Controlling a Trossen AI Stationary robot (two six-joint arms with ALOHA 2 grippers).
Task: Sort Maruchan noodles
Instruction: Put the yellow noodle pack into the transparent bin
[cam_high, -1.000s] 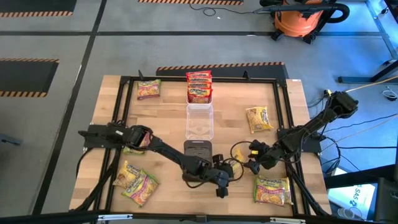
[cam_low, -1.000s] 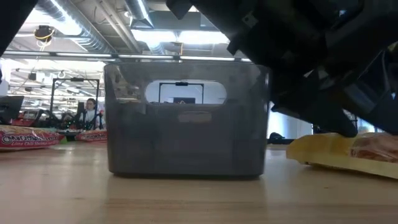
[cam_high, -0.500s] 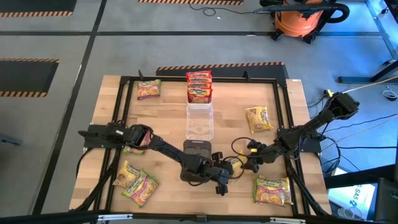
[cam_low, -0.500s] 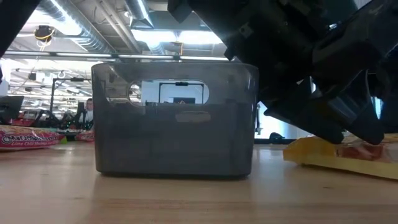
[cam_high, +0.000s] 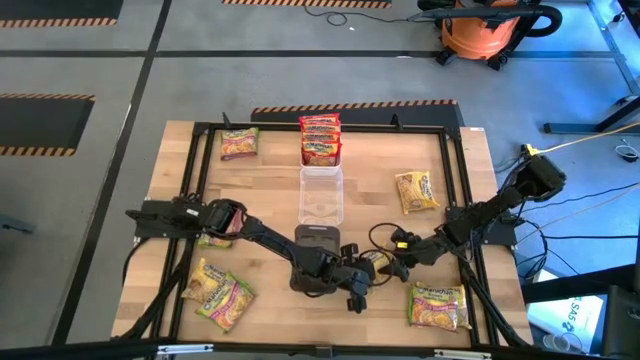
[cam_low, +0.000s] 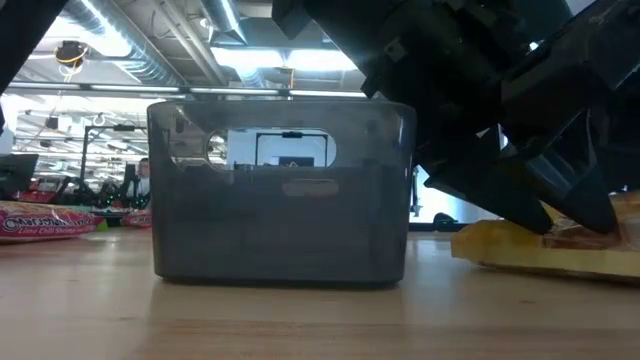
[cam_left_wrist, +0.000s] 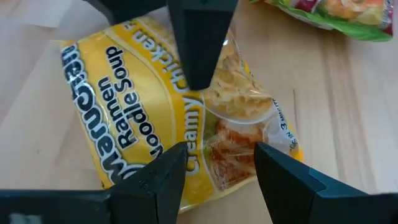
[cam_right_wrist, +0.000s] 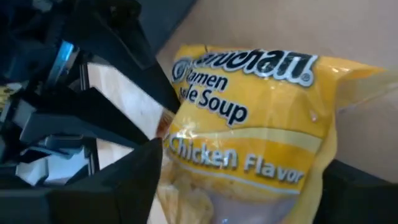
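Surface (cam_high: 260, 180): light wood slab inside a black metal frame, both arms reaching in toward the front centre.

Three trays run in a line down the middle. Far one (cam_high: 320, 140) holds red-orange Maruchan packets stood on edge. Middle clear tray (cam_high: 321, 195) has nothing visible in it. Near dark tray (cam_high: 319, 243), smoky translucent plastic with rounded corners and a handle cutout, has nothing visible in it either.

Loose packets: green-and-pink one (cam_high: 239, 143) at the far left corner, yellow one (cam_high: 415, 191) right of the clear tray, yellow and green-and-pink pair (cam_high: 219, 293) near left, green-and-pink one (cam_high: 439, 303) near right. All flat, crinkly, glossy film.

Step in hand: both grippers converge on one yellow Creamy Chicken packet (cam_left_wrist: 174, 118), lying flat on the wood just right of the dark tray. Looks like a pickup or handoff.

Left gripper (cam_left_wrist: 214, 171): fingers spread, straddling the packet's edge, not clamped.

Right gripper (cam_high: 397, 249): fingers sit either side of the same packet, closing but not yet pinching it.

Next move, likely: one gripper secures the slippery film by an edge, lifts, and drops it in whichever tray is meant for yellow.
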